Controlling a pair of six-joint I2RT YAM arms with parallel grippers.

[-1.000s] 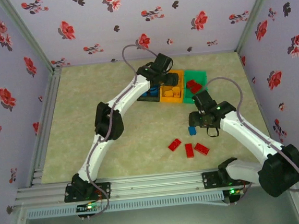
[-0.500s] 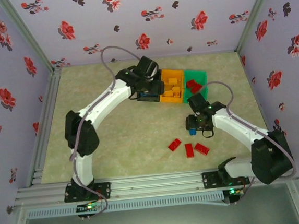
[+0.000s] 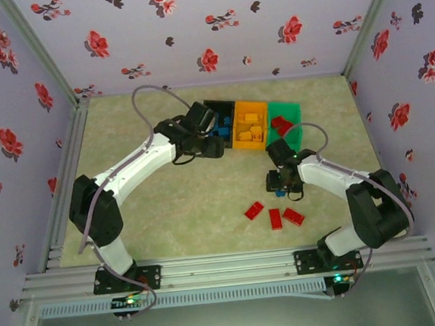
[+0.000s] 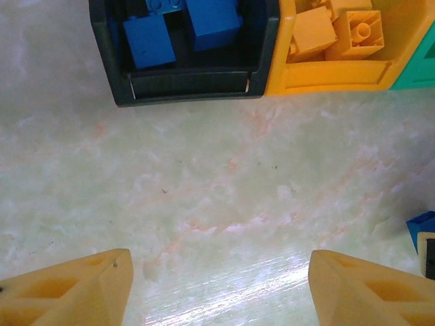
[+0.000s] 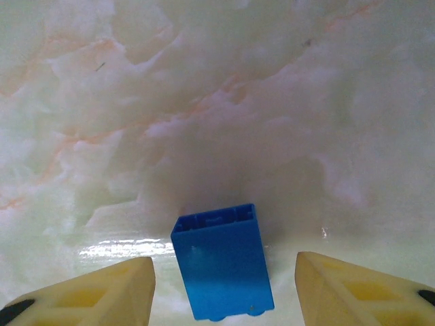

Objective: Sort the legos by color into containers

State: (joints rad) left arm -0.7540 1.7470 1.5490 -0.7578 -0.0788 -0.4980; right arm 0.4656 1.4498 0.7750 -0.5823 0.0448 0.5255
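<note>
Bearing loose red legos (image 3: 275, 218), the pale marbled tabletop (image 3: 183, 208) meets flowered lilac walls (image 3: 268, 44)

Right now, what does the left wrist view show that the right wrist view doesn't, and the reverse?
Left wrist: the black plastic bin holding blue bricks, the joined orange bin holding orange-yellow bricks, a green bin corner, and the open left gripper. Right wrist: all of one blue rectangular brick lying inside the open right gripper, touching neither finger. Shared: the pale marbled tabletop and part of that blue brick.

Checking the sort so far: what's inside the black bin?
Blue bricks, at least two, lie in the black bin. Its far end is outside the wrist view, so unseen.
</note>
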